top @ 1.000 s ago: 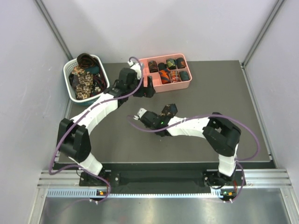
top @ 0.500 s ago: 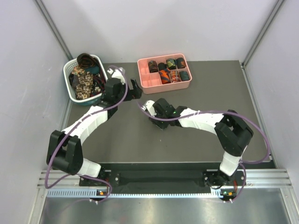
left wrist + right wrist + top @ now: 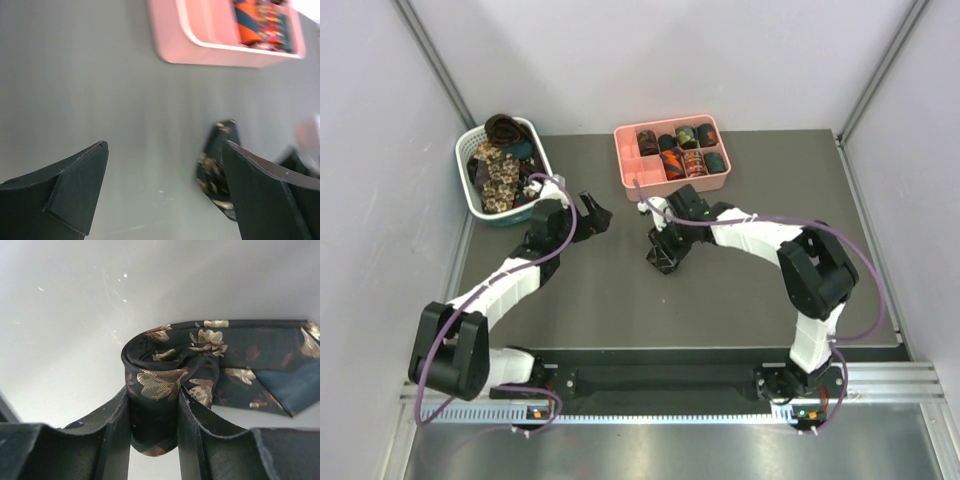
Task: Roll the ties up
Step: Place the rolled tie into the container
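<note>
My right gripper (image 3: pixel 154 412) is shut on a dark tie with beige flowers (image 3: pixel 200 362), pinching its rolled coil between the fingers. In the top view that coil (image 3: pixel 663 259) hangs under the right gripper (image 3: pixel 672 240) at the table's middle. It also shows in the left wrist view (image 3: pixel 216 172), blurred. My left gripper (image 3: pixel 592 214) is open and empty, left of the coil; in its wrist view (image 3: pixel 165 165) bare table and part of the coil show between the jaws. Several rolled ties (image 3: pixel 683 150) sit in the pink tray (image 3: pixel 632 176). Loose ties (image 3: pixel 500 170) fill the white basket (image 3: pixel 467 186).
The pink tray stands at the back centre, its front-left compartments bare, and also shows in the left wrist view (image 3: pixel 170 40). The basket stands at the back left corner. Grey walls close in both sides.
The left arm pulled back from the tray toward the near left. The right gripper turned almost on the spot, holding the rolled tie.
</note>
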`<action>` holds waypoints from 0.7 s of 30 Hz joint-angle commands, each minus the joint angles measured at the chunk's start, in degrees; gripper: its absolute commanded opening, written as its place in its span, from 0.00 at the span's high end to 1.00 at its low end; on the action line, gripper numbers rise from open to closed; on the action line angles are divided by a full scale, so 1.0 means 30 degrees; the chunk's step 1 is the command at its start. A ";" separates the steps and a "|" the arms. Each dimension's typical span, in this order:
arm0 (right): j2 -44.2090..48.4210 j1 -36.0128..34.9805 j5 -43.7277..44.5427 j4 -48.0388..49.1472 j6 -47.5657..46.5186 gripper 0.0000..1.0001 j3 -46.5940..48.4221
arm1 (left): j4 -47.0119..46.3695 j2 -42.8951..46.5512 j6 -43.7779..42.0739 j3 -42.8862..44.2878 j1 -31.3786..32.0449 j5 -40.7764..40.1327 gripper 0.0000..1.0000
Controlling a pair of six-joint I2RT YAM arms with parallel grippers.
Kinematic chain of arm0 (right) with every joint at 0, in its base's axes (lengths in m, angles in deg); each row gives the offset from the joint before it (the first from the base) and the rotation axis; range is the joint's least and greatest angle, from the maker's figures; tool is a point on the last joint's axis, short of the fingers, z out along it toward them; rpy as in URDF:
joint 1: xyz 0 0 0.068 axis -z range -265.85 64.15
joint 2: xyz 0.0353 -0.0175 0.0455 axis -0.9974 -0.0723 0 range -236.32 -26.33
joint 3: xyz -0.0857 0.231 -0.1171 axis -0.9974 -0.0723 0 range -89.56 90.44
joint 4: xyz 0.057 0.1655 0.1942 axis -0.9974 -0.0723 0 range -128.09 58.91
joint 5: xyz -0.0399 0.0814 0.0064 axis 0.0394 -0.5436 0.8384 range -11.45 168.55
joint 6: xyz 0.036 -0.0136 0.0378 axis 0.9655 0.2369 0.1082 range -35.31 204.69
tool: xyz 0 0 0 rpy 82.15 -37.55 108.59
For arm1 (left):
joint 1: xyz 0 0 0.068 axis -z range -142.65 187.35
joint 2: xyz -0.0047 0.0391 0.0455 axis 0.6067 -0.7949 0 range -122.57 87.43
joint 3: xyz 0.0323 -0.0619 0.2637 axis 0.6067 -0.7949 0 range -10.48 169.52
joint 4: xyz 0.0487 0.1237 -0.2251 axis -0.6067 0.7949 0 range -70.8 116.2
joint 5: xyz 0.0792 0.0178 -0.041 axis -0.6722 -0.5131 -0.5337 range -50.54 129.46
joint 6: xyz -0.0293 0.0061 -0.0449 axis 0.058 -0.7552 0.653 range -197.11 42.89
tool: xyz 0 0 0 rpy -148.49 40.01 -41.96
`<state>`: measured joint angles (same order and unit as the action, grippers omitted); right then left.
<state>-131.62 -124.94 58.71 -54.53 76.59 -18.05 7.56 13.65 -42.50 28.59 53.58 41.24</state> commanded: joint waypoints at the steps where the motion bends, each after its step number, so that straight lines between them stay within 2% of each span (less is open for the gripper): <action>1: -0.1692 0.1452 -0.4861 -0.0974 0.0531 0.88 0.1153 | -0.3327 -0.0336 -0.0490 -0.0133 0.0068 0.3384 0.01; 4: -0.3127 0.2449 -0.7119 -0.1852 0.0269 0.87 0.2207 | -0.3823 -0.1711 -0.1105 -0.0161 0.0419 0.4791 0.01; 10: -0.5298 0.3945 -1.0285 -0.3172 -0.0435 0.87 0.3820 | -0.4058 -0.2827 -0.3682 -0.0074 0.2615 0.4447 0.01; 14: -0.6120 0.4738 -1.1609 -0.3435 -0.0611 0.87 0.4172 | -0.5080 -0.2946 -0.5381 -0.0542 0.4282 0.3220 0.01; 17: -0.6765 0.5236 -1.2107 -0.3700 -0.0757 0.87 0.4552 | -0.5845 -0.3151 -0.7780 -0.0806 0.5570 0.3652 0.01; 21: -0.7643 0.5792 -1.2577 -0.3700 -0.0612 0.87 0.4846 | -0.5205 -0.4057 -1.0826 -0.0076 0.6718 0.4003 0.01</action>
<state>-150.42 -108.59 19.00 -65.46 77.75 -4.15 -4.81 3.31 -65.04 26.73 71.94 52.10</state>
